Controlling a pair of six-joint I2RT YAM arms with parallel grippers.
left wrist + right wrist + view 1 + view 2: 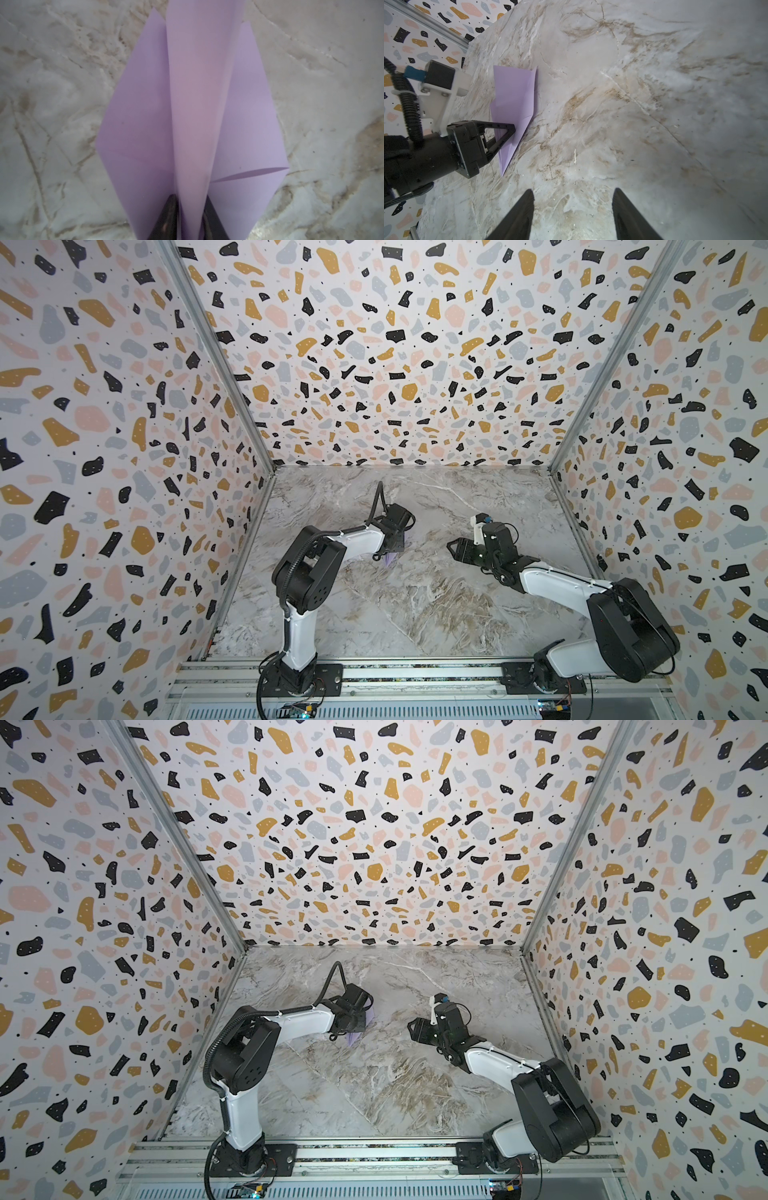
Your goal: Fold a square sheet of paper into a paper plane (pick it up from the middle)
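Note:
The square sheet of paper shows as a pale lilac paper plane (pixel 193 104) with a raised centre fold and two flat wings, lying on the marble table (pixel 415 605). Its pointed nose faces the table's front in the right wrist view (pixel 515 97). In both top views only slivers of it (pixel 390 559) (pixel 369 1016) show under the left wrist. My left gripper (pixel 191 197) points down, its jaws narrowly apart and against both sides of the centre fold. My right gripper (pixel 573 191) hovers open and empty to the right of the plane (pixel 453 549), a hand's width away.
Terrazzo-patterned walls (pixel 124 489) with metal corner posts enclose the table on three sides. An aluminium rail (pixel 415 674) carrying both arm bases runs along the front edge. Bare marble lies in front of and behind the plane.

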